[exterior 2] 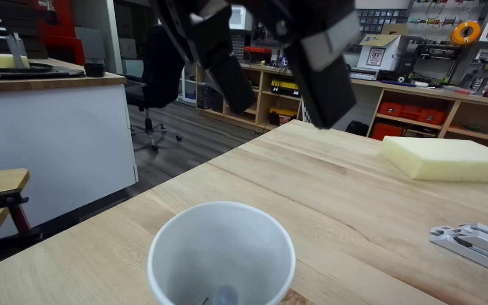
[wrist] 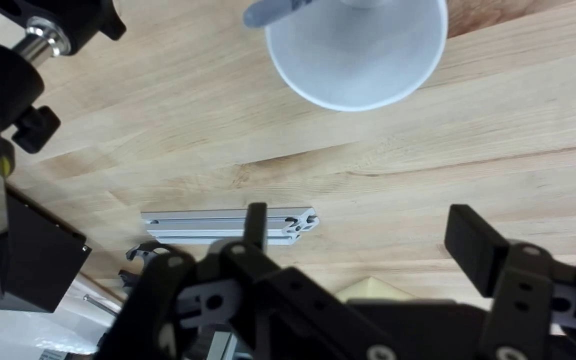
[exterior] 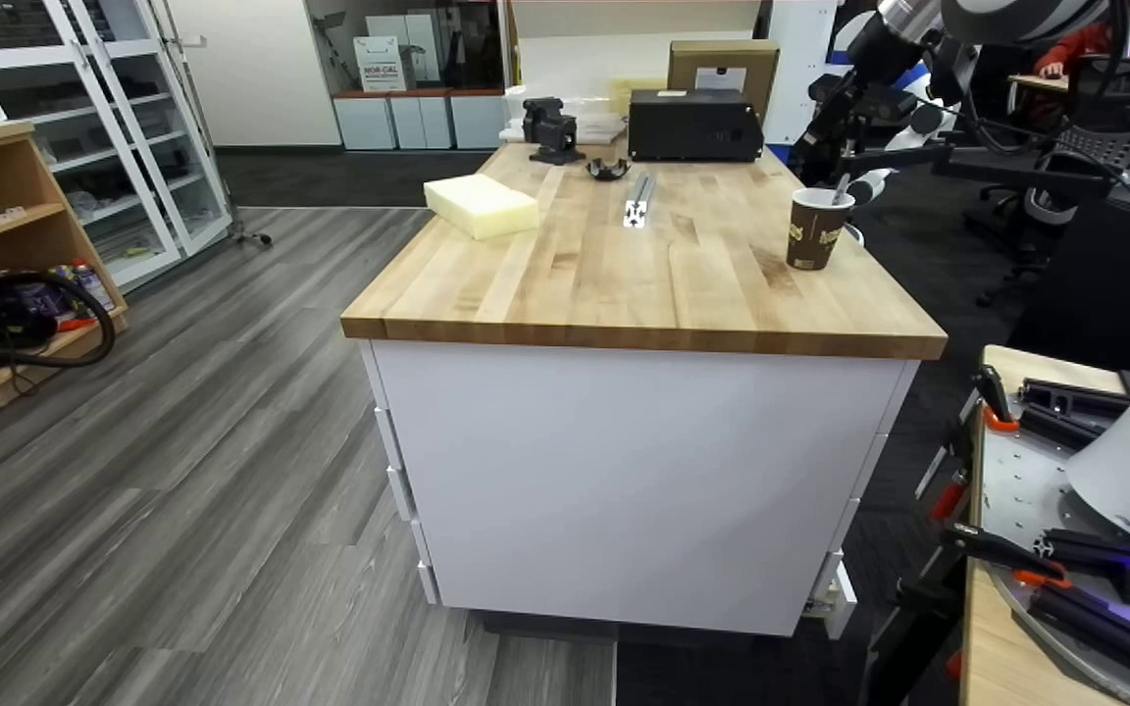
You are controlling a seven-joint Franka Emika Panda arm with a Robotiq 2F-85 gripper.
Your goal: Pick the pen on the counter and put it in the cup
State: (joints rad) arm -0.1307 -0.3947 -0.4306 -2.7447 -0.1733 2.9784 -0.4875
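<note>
The dark-brown cup (exterior: 815,230) with a pale rim stands upright near the edge of the wooden counter (exterior: 604,279). Its white inside shows in an exterior view (exterior 2: 223,250) and at the top of the wrist view (wrist: 363,60). The pen (wrist: 270,11), a thin greyish stick, leans in the cup with one end past the rim. It also sticks up from the cup in an exterior view (exterior: 841,186). Its lower end is hard to make out. My gripper (wrist: 358,220) is open with nothing between its fingers. It hangs above the counter, higher than the cup (exterior 2: 284,106).
A pale yellow foam block (exterior: 482,206) and a silver metal profile (exterior: 639,201) lie on the counter. A black box (exterior: 694,126), a small vise (exterior: 552,132) and a black curved part (exterior: 607,169) stand farther back. A black mounting arm (wrist: 23,80) is near the cup.
</note>
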